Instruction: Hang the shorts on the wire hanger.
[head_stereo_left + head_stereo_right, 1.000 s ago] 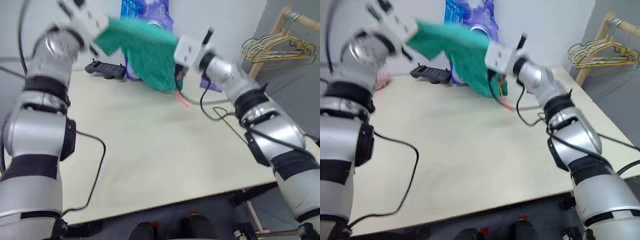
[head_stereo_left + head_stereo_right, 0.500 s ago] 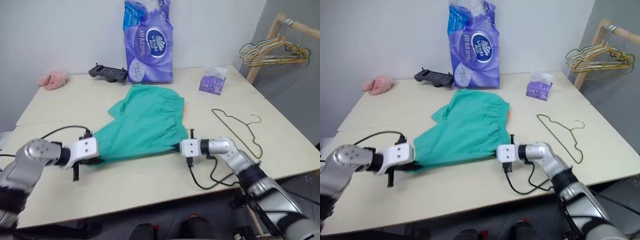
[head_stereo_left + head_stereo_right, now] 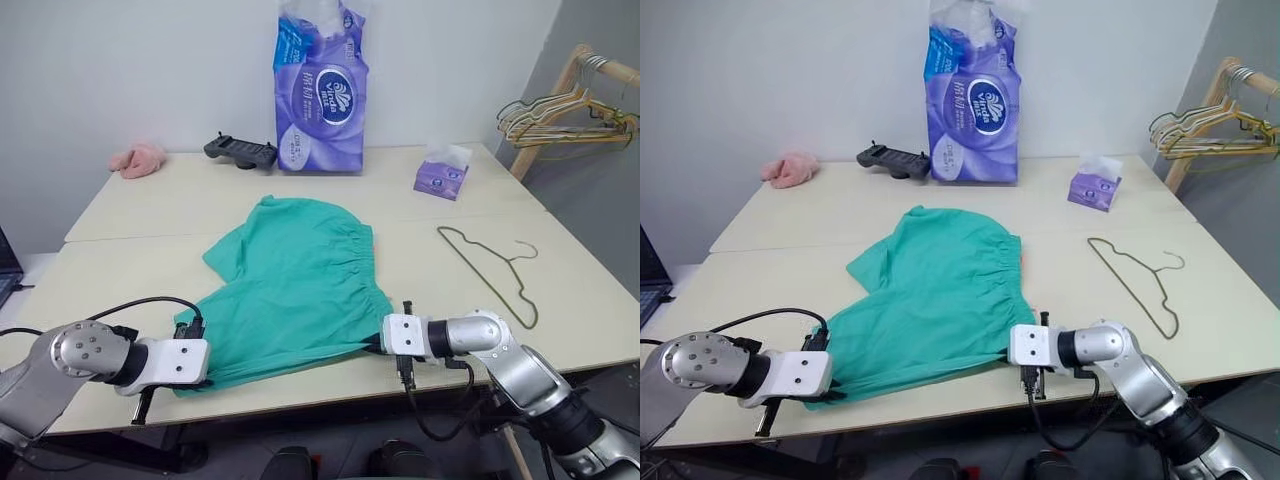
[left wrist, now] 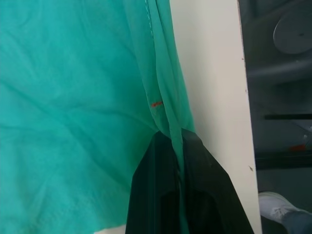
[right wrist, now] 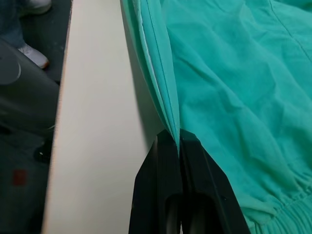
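Observation:
The teal-green shorts [image 3: 290, 285] lie spread on the pale table [image 3: 150, 250], waistband toward the right and leg hems toward the left. At the near left corner my left gripper [image 3: 203, 370] is shut on the hem; in the left wrist view its black fingers [image 4: 161, 195] pinch a fold of teal fabric. My right gripper [image 3: 374, 346] is shut on the near right corner, and the right wrist view has its fingers [image 5: 168, 190] clamped on the fabric edge. The thin dark wire hanger [image 3: 490, 270] lies flat on the table, right of the shorts and apart from them.
At the back of the table stand a purple tissue pack [image 3: 320, 95], a black controller [image 3: 240, 150], a pink fluffy cloth [image 3: 138, 160] and a small purple tissue box [image 3: 443, 178]. Several pale hangers [image 3: 560, 110] hang on a wooden rack at the far right. Cables trail from both wrists.
Both arms came down and back from holding the shorts high in the air. The shorts now lie spread on the table, still gripped at both near corners. The camera view also shifted.

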Controlling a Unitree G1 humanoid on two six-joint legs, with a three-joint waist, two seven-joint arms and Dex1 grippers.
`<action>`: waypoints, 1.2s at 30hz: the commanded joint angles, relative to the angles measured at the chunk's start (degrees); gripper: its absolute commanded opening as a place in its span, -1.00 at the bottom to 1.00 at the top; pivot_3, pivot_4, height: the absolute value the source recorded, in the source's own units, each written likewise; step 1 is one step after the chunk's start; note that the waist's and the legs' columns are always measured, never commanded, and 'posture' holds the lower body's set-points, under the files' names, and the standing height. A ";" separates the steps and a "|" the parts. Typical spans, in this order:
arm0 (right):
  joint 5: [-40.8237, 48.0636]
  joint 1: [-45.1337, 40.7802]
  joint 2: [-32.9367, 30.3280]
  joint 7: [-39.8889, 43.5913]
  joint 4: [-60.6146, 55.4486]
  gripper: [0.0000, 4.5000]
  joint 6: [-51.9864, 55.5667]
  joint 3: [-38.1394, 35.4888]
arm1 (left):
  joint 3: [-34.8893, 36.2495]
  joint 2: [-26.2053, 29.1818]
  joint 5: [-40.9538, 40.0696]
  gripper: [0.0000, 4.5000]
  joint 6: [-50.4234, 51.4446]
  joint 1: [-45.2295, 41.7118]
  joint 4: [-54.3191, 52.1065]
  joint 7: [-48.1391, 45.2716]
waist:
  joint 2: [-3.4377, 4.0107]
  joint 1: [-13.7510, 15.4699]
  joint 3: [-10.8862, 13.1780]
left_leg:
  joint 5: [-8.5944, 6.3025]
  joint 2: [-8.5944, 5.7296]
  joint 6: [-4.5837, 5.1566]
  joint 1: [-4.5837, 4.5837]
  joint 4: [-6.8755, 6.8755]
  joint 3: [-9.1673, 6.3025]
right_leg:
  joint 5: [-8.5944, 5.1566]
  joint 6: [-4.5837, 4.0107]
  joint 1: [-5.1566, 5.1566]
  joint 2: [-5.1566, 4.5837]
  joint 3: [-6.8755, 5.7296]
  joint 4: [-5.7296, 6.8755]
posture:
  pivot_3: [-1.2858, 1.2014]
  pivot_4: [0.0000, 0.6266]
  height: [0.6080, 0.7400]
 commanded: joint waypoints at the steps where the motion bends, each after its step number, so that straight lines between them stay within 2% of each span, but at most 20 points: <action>1: 1.19 0.22 -3.15 -0.55 -0.98 -1.00 6.95 -4.96 | -0.73 1.36 3.64 -0.99 0.94 0.06 3.03 -1.64 | -0.01 -0.10 0.00 | -0.01 0.00 0.00 0.00 0.00 0.02 | 0.00 0.00 0.00 0.03 0.01 0.00 | 0.12 -0.87 1.00; 4: 4.21 0.28 -3.76 0.56 -1.82 -0.72 10.03 -5.28 | -1.08 0.00 1.94 -0.69 2.09 -1.12 3.11 -2.19 | 0.05 -0.09 0.03 | -0.01 0.01 0.01 0.00 0.00 0.01 | 0.00 0.00 0.00 0.10 0.00 -0.01 | 0.10 -0.87 1.00; 7: 6.72 0.65 -5.89 2.62 -4.01 -0.29 11.98 -6.26 | -0.81 0.44 -2.31 -0.30 4.78 -0.96 0.85 -6.84 | 0.10 -0.39 0.05 | -0.02 -0.01 0.01 0.03 -0.01 0.04 | -0.02 -0.02 0.00 0.12 0.00 -0.02 | 0.10 -0.87 1.00; 13: 7.21 0.71 -6.81 2.65 -4.60 0.65 11.68 -5.84 | -1.89 -1.67 -0.88 0.50 4.57 -3.65 2.44 -8.66 | 0.13 -1.60 0.08 | -0.08 0.10 0.10 0.02 -0.07 -0.01 | -0.03 0.03 -0.02 0.15 -0.03 0.00 | 0.09 -0.88 1.00; 15: 9.26 1.43 -8.41 4.69 -6.92 0.94 13.16 -6.41 | -1.47 -1.75 -3.22 0.74 6.56 -3.59 0.56 -10.76 | 0.16 -1.60 0.09 | -0.08 0.09 0.10 0.02 -0.07 -0.02 | -0.02 0.04 -0.02 0.16 -0.04 0.00 | 0.09 -0.88 1.00; 17: 11.24 2.09 -10.66 6.61 -8.91 0.97 14.48 -7.61 | -0.18 -0.77 -7.48 0.75 9.54 -2.82 -2.30 -14.23 | 0.19 -1.59 0.13 | -0.08 0.06 0.10 0.00 -0.06 -0.04 | -0.04 0.06 -0.02 0.16 -0.06 -0.01 | 0.09 -0.88 1.00; 20: 15.98 2.34 -15.38 10.08 -11.35 0.97 17.70 -11.22 | 4.05 2.41 -18.89 0.75 18.04 -2.01 -8.77 -21.28 | 0.05 -1.62 0.31 | -0.10 0.06 0.07 -0.02 -0.02 -0.01 | -0.07 0.05 -0.02 0.15 -0.05 -0.03 | 0.09 -0.88 1.00; 23: 20.81 2.33 -18.46 11.93 -13.56 0.97 21.61 -14.46 | 6.05 4.83 -26.67 0.75 23.40 -3.24 -12.08 -23.80 | 0.02 -1.65 0.39 | -0.10 0.06 0.07 0.02 -0.02 -0.03 | -0.14 -0.04 0.00 0.14 -0.07 -0.06 | 0.08 -0.89 1.00; 26: 25.05 1.90 -20.44 12.78 -15.04 0.97 25.58 -16.71 | 5.69 7.47 -34.58 0.75 27.59 -6.09 -13.61 -24.36 | 0.05 -1.75 0.47 | -0.10 0.08 0.07 0.02 -0.04 -0.05 | -0.14 -0.03 -0.01 0.14 -0.08 -0.05 | 0.06 -0.90 1.00; 29: 26.71 1.43 -20.12 10.87 -15.13 0.97 27.99 -17.49 | 2.68 8.60 -37.26 0.75 28.41 -10.52 -11.86 -24.36 | 0.06 -1.91 0.48 | -0.10 0.10 0.07 0.02 -0.05 -0.07 | -0.12 -0.01 -0.01 0.17 -0.10 -0.05 | 0.05 -0.91 1.00; 30: 27.64 1.48 -20.13 10.54 -15.07 0.97 28.99 -18.00 | 1.63 7.24 -36.50 0.75 28.87 -13.54 -10.19 -24.36 | 0.11 -1.94 0.50 | -0.10 0.10 0.07 0.02 -0.05 -0.06 | -0.12 -0.01 -0.01 0.22 -0.09 -0.05 | 0.05 -0.91 1.00; 33: 29.69 1.67 -20.55 8.99 -12.17 0.97 31.84 -21.03 | -1.97 -3.09 -34.47 0.75 37.96 -30.73 -1.18 -20.04 | 0.25 -1.40 0.61 | -0.10 -0.03 0.06 -0.01 0.02 -0.04 | -0.11 0.02 0.05 0.33 -0.13 -0.05 | 0.04 -0.91 1.00; 36: 29.03 2.15 -21.61 7.54 -8.83 0.97 31.14 -23.11 | -3.50 -8.35 -34.19 0.75 43.89 -38.77 2.50 -18.75 | -0.18 -1.94 0.48 | -0.10 -0.01 0.06 -0.04 0.16 -0.10 | -0.04 0.14 0.24 0.49 -0.10 -0.08 | 0.02 -0.92 1.00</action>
